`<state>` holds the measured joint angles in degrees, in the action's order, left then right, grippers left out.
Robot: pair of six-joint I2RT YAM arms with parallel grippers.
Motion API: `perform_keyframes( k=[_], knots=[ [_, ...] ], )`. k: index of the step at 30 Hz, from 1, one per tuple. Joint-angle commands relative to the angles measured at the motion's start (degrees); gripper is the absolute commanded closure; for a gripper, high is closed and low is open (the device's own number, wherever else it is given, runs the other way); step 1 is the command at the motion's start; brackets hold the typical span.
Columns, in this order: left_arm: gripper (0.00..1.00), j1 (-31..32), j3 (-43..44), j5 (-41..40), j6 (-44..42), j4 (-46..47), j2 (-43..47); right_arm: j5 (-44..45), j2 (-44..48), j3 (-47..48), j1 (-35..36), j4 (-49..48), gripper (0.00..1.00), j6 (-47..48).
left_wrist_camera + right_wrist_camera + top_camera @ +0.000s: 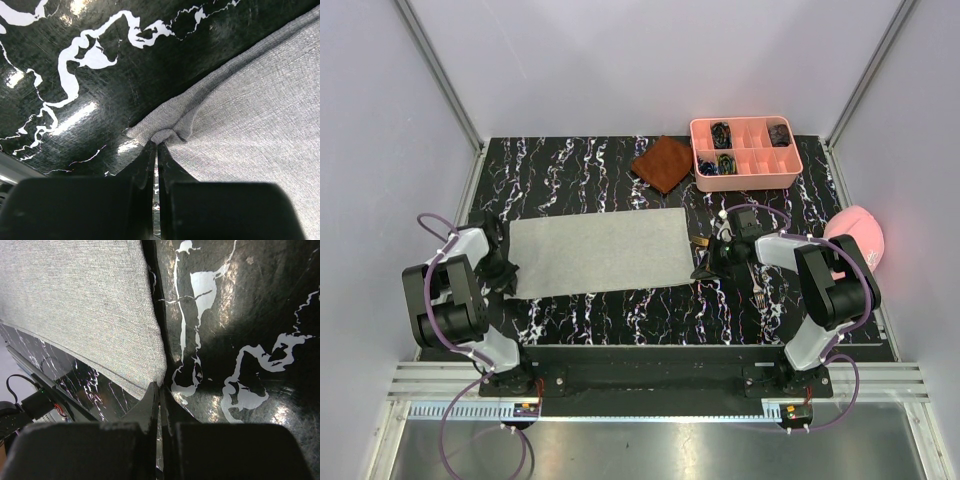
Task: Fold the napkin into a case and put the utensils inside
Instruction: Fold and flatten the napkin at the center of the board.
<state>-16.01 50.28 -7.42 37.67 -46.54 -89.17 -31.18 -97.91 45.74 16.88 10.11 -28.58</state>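
Clearance over the table [620,310]

Napkin [600,250] covers the middle, with the left gripper [508,272] and right gripper [702,270] at its near corners. Brown cloth [663,163] and pink tray [745,150] crowd the far right. Pink cap [857,235] blocks the right edge and a fork [758,295] lies beside the right arm. The far-left marble and the near-middle strip are open.

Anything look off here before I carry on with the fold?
Nothing spilled or damaged. The napkin lies flat but slightly crooked, and its corner puckers where the left tool pinches it. The fork lies close beside the right arm, where it could get knocked.
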Motion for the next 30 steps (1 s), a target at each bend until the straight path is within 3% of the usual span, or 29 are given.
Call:
perform_keyframes(
  k=[1,6,9,13,16,17,20,21,26,30],
  knots=[
    [1.00,-0.8,-0.1,-3.7,0.9,1.5,-0.4,-0.3,-0.3,1.2,0.3,-1.4,1.00,-0.2],
    [1.00,-1.1,0.9,-3.8,0.7,1.6,-0.1,-0.8,-0.2,1.1,0.4,-1.7,1.00,-0.1],
    [0.93,-1.1,1.7,-4.4,0.3,1.5,0.6,-1.1,0.5,0.9,0.7,-1.6,1.00,-0.2],
    [0.72,-1.3,2.9,-4.5,-0.8,0.9,1.2,-1.3,1.8,1.2,1.1,-0.5,0.95,0.4],
    [0.59,-1.5,3.6,-5.8,-1.6,-0.8,3.6,-0.6,4.7,2.0,1.2,2.8,0.84,2.4],
    [0.52,-1.6,4.0,-6.3,-2.3,-1.9,6.0,0.1,5.8,2.4,1.2,5.4,0.73,3.9],
    [0.42,-1.5,5.3,-5.9,-4.4,-2.1,11.5,3.8,10.2,3.3,1.2,9.0,0.59,6.2],
    [0.42,-1.5,5.5,-4.6,-4.9,-1.7,12.6,4.5,10.9,3.8,1.2,9.8,0.51,6.7],
    [0.48,-1.1,1.2,9.1,-5.2,4.9,14.6,3.9,9.1,9.5,2.7,9.8,0.41,7.3],
    [0.67,-0.9,0.5,15.2,-4.2,8.7,9.3,1.9,2.9,14.4,6.8,7.6,0.39,5.5]
  ],
)
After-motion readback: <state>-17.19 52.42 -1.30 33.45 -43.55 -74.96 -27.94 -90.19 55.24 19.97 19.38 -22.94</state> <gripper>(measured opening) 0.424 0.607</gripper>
